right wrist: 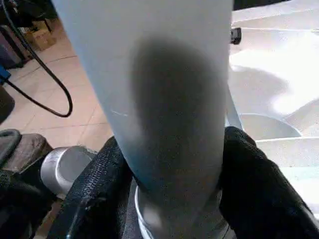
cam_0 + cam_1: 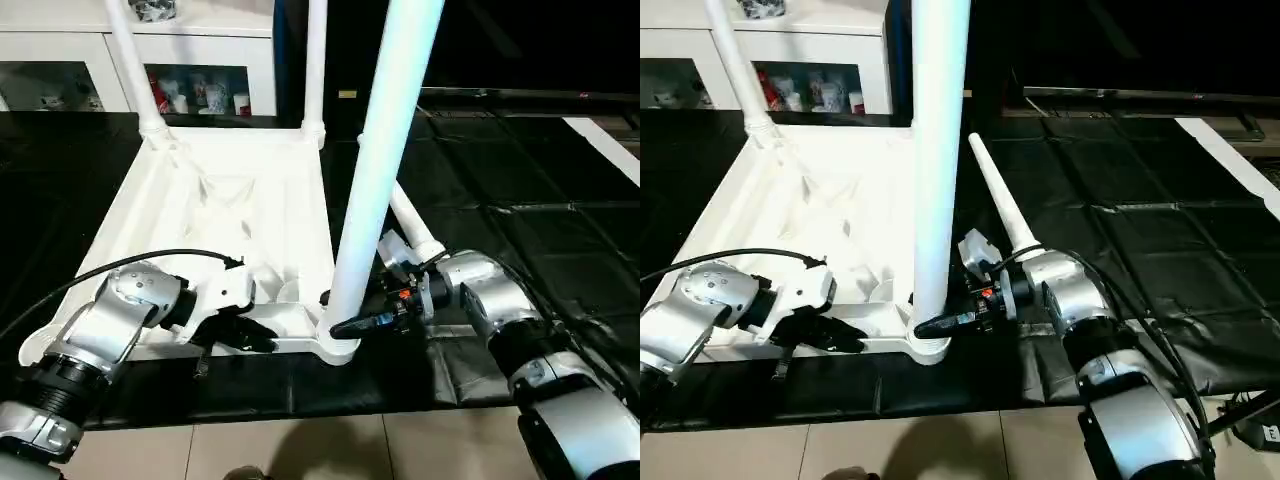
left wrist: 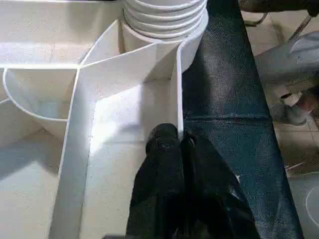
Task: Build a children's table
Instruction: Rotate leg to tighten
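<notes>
- So the white table top (image 2: 235,215) is lying upside down on a black mat (image 2: 500,230), ribbed underside facing up, near edge close to the mat's front border with tiled floor (image 2: 300,450) below that.
- Three legs are standing up out of corner sockets: two at the far corners, far left leg (image 2: 135,60) and far right leg (image 2: 316,60), plus the big near leg (image 2: 385,150) in the near right socket (image 2: 338,345).
- A fourth leg (image 2: 1002,205) is just lying loose on the mat to the right of the top, running away from the robot, its thicker end near the right wrist.
- Right gripper (image 1: 172,184) has its two black fingers (image 1: 256,184) wrapped around the near leg right down at the base, one on each side, both pressed against the tube. So it's gripping that leg just above the socket.
- Left gripper (image 3: 180,144) is pinched shut on the top's thin near rim wall (image 3: 177,84), one finger inside the tray and one outside over the mat.
- In the left wrist view you can see the ridged collar of the near leg seated in its socket, just past the ribs.
- Behind it all there's a white glass-door cabinet (image 2: 60,85) with little items on the shelf.
</notes>
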`<state>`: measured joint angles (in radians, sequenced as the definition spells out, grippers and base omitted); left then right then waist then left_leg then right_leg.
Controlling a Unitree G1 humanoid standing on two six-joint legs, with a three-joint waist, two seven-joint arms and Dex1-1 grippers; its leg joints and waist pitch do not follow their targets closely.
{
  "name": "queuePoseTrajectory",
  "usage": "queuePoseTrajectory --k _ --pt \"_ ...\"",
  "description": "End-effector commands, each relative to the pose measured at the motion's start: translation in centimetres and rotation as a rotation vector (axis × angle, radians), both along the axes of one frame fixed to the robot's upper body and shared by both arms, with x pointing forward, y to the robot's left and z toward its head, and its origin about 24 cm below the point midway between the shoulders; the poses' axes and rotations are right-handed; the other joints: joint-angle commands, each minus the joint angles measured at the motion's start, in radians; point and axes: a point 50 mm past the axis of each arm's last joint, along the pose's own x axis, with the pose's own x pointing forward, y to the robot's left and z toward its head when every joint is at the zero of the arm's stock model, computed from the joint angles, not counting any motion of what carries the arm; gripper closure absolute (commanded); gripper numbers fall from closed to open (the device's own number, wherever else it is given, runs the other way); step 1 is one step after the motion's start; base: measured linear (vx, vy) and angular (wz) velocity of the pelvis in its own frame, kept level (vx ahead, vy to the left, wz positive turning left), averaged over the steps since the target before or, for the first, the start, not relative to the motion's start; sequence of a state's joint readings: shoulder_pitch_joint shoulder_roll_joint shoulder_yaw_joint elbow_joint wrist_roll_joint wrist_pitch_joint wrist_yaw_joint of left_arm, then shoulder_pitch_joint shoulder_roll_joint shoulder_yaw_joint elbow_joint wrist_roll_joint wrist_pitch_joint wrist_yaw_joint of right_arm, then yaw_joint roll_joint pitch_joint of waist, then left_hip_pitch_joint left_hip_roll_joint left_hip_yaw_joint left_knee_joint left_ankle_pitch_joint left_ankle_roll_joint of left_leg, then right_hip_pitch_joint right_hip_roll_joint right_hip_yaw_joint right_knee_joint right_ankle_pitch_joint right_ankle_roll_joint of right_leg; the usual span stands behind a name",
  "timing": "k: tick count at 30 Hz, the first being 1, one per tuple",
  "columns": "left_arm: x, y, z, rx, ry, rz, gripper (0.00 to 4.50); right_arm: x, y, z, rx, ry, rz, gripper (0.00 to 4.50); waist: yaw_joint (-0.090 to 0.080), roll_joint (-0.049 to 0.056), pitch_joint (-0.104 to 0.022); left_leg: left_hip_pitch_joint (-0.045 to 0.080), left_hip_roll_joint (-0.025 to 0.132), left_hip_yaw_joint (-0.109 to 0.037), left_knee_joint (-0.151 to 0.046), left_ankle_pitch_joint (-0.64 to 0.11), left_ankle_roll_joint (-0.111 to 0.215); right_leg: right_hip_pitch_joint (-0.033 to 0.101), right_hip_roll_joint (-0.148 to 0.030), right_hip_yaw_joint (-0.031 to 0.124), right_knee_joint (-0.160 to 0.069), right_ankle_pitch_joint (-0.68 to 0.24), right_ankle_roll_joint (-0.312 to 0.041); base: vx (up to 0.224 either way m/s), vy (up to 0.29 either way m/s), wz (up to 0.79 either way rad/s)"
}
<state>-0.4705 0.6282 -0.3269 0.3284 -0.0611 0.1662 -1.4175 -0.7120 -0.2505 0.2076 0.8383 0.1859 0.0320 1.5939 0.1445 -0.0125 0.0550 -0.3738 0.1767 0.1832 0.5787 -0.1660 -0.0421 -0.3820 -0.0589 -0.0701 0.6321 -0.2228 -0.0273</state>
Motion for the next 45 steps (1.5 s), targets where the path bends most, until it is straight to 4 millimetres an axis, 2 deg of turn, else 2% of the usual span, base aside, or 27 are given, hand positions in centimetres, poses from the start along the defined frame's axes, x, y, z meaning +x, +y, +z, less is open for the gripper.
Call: queuePoseTrajectory --k 1,5,6,8,9,10,11,14,15,16,17,18,20,21,26,29,30,32,34,38,43,45 --pt "-0.1 -0.3 -0.4 -0.002 0.04 0.002 4.5 -0.4 0.1 -0.5 0.035 0.069 -0.005 2.32 -0.007 0.01 -0.065 0.022 0.07 -0.022 -0.063 -0.199 0.026 0.034 -0.1 0.058 -0.073 -0.126 -0.24 0.0 0.0 0.0" --pt "0.6 -0.3 -0.1 -0.043 0.023 0.105 4.5 -0.2 0.4 -0.9 0.078 0.097 -0.115 2.33 -0.007 0.01 -0.064 0.022 0.07 -0.023 -0.063 -0.205 0.024 0.034 -0.101 0.058 -0.074 -0.126 -0.247 0.0 0.0 0.0" --pt "1.2 -0.3 0.5 -0.097 -0.016 0.227 4.5 0.0 0.6 -1.7 0.095 0.121 -0.253 2.33 -0.008 0.013 -0.062 0.023 0.071 -0.024 -0.066 -0.224 0.011 0.034 -0.101 0.059 -0.077 -0.154 -0.241 0.0 0.0 0.0" --pt "1.4 -0.3 0.7 -0.117 -0.032 0.273 4.5 0.0 0.8 -2.1 0.09 0.129 -0.308 2.34 -0.013 0.013 -0.059 0.024 0.07 -0.029 -0.071 -0.261 -0.008 0.034 -0.104 0.059 -0.082 -0.216 -0.233 0.0 0.0 0.0" --pt "1.4 -0.1 0.8 -0.122 -0.062 0.341 4.5 0.1 1.1 -2.6 0.099 0.109 -0.387 2.34 -0.014 0.011 -0.059 0.023 0.069 -0.029 -0.07 -0.267 -0.015 0.034 -0.105 0.059 -0.082 -0.231 -0.227 0.0 0.0 0.0" --pt "1.3 -0.1 0.8 -0.121 -0.067 0.363 4.5 0.1 1.3 -2.9 0.099 0.118 -0.428 2.34 -0.024 0.008 -0.057 0.018 0.068 -0.032 -0.073 -0.273 -0.022 0.037 -0.107 0.06 -0.083 -0.252 -0.219 0.0 0.0 0.0" --pt "1.1 -0.1 0.8 -0.122 -0.073 0.39 4.5 0.2 1.5 -3.3 0.091 0.131 -0.478 2.36 -0.034 0.008 -0.058 0.02 0.067 -0.032 -0.073 -0.276 -0.021 0.036 -0.106 0.06 -0.086 -0.26 -0.215 0.0 0.0 0.0" --pt "0.9 -0.4 0.7 -0.141 -0.075 0.484 4.5 0.6 2.5 -3.8 0.104 0.165 -0.606 2.37 -0.06 0.005 -0.058 0.014 0.064 -0.031 -0.072 -0.241 -0.013 0.038 -0.102 0.06 -0.082 -0.221 -0.225 0.0 0.0 0.0" --pt "0.9 -1.0 0.6 -0.149 -0.078 0.54 4.5 1.0 3.2 -4.0 0.099 0.179 -0.692 2.38 -0.062 0.005 -0.058 0.015 0.063 -0.03 -0.069 -0.243 -0.008 0.037 -0.103 0.061 -0.085 -0.225 -0.227 0.0 0.0 0.0" --pt "0.9 -1.6 0.5 -0.157 -0.082 0.586 4.5 1.3 3.9 -4.3 0.089 0.197 -0.764 2.38 -0.076 0.001 -0.057 0.015 0.062 -0.027 -0.068 -0.23 -0.007 0.036 -0.103 0.062 -0.087 -0.227 -0.236 0.0 0.0 0.0" --pt "1.1 -2.4 0.6 -0.165 -0.093 0.628 4.5 1.6 4.6 -4.4 0.068 0.208 -0.831 2.38 -0.077 0.004 -0.057 0.015 0.061 -0.03 -0.067 -0.228 -0.006 0.036 -0.103 0.061 -0.087 -0.231 -0.235 0.0 0.0 0.0" --pt "1.4 -3.5 0.7 -0.182 -0.113 0.67 4.5 2.0 5.3 -4.5 0.038 0.204 -0.911 2.38 -0.088 0.001 -0.052 0.012 0.061 -0.032 -0.07 -0.234 -0.014 0.037 -0.101 0.058 -0.089 -0.267 -0.225 0.0 0.0 0.0" --pt "1.4 -4.8 0.8 -0.19 -0.113 0.67 4.5 2.3 6.1 -4.3 0.036 0.222 -0.965 2.39 -0.094 0.001 -0.053 0.013 0.058 -0.033 -0.068 -0.251 -0.013 0.037 -0.103 0.058 -0.098 -0.315 -0.204 0.0 0.0 0.0" --pt "1.4 -5.4 0.8 -0.191 -0.109 0.668 4.5 2.4 6.5 -4.1 0.035 0.227 -0.985 2.39 -0.097 -0.002 -0.055 0.01 0.059 -0.032 -0.067 -0.242 -0.008 0.038 -0.101 0.059 -0.096 -0.3 -0.201 0.0 0.0 0.0" --pt "1.4 -6.3 0.5 -0.171 -0.102 0.647 4.5 2.2 7.7 -3.8 0.016 0.178 -0.946 2.42 -0.088 0.002 -0.057 0.018 0.059 -0.026 -0.065 -0.229 0.015 0.03 -0.094 0.06 -0.093 -0.208 -0.211 0.0 0.0 0.0" --pt "1.4 -5.8 0.2 -0.146 -0.09 0.666 4.5 2.0 7.7 -4.1 0.018 0.174 -0.936 2.42 -0.076 0.009 -0.056 0.021 0.062 -0.026 -0.069 -0.237 0.008 0.03 -0.094 0.06 -0.091 -0.19 -0.209 0.0 0.0 0.0" --pt "1.4 -5.6 0.2 -0.136 -0.09 0.667 4.5 2.0 7.6 -4.1 0.02 0.177 -0.939 2.09 -0.076 0.008 -0.056 0.021 0.062 -0.026 -0.07 -0.244 0.005 0.031 -0.094 0.06 -0.091 -0.192 -0.208 0.0 0.0 0.0" --pt "1.5 -5.2 0.0 -0.122 -0.088 0.677 4.5 2.1 7.4 -4.1 0.021 0.168 -0.946 1.76 -0.076 0.011 -0.055 0.021 0.062 -0.029 -0.073 -0.266 -0.005 0.031 -0.094 0.06 -0.091 -0.204 -0.206 0.0 0.0 0.0" --pt "1.5 -4.7 -0.1 -0.1 -0.083 0.684 4.5 2.2 7.0 -4.1 0.024 0.15 -0.935 1.74 -0.076 0.01 -0.056 0.021 0.062 -0.028 -0.072 -0.275 -0.009 0.031 -0.097 0.062 -0.094 -0.213 -0.205 0.0 0.0 0.0" --pt "1.6 -4.1 -0.2 -0.081 -0.083 0.665 4.5 2.2 6.4 -4.0 0.024 0.126 -0.91 1.37 -0.073 0.011 -0.057 0.02 0.061 -0.029 -0.072 -0.264 -0.006 0.033 -0.095 0.062 -0.092 -0.191 -0.207 0.0 0.0 0.0" --pt "1.5 -3.2 -0.2 -0.079 -0.094 0.583 4.5 2.0 4.2 -4.1 0.009 0.058 -0.83 0.93 -0.065 0.011 -0.056 0.02 0.061 -0.028 -0.07 -0.257 0.005 0.035 -0.096 0.062 -0.095 -0.187 -0.207 0.0 0.0 0.0" --pt "1.1 -2.4 -0.7 -0.065 -0.091 0.461 4.5 1.8 1.5 -3.6 0.021 0.01 -0.722 0.81 -0.052 0.01 -0.057 0.024 0.061 -0.026 -0.068 -0.269 0.014 0.035 -0.097 0.063 -0.097 -0.208 -0.193 0.0 0.0 0.0"
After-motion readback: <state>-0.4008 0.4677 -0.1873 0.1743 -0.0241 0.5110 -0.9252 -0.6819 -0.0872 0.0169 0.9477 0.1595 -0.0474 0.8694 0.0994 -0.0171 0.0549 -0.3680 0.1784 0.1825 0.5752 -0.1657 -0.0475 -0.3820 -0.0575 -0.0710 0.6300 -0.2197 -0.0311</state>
